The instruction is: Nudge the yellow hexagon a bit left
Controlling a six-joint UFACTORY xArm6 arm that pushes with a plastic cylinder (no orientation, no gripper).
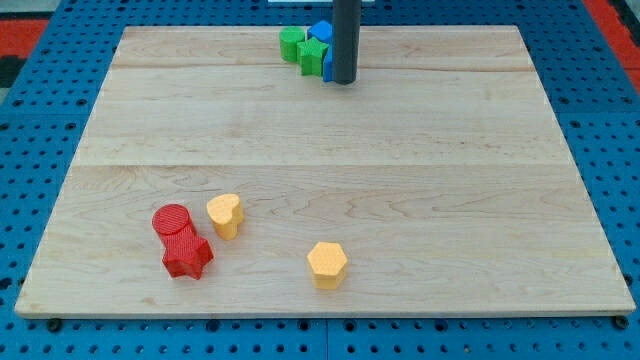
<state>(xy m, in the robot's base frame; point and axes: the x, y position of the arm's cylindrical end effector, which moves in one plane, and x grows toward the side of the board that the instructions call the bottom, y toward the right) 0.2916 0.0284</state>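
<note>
The wooden desk (330, 140) is lying flat and is carrying all the blocks. My tip (343, 81) is standing near the top edge of the desk, touching or almost touching a tight group there: two blue blocks (322, 31), a green cylinder (292, 42) and a green star (313, 54). This tool is only a plain rod, so it is holding nothing and has nothing to open. The yellow hexagon (327, 264) is sitting alone near the bottom edge, well apart from my tip. To push it left, I judge the tip is needing to come down to its right side first. Toward the bottom-left corner a red cylinder (172, 221), a red star (186, 255) and a yellow heart (225, 214) are waiting, so a long push could be disturbing them.
</note>
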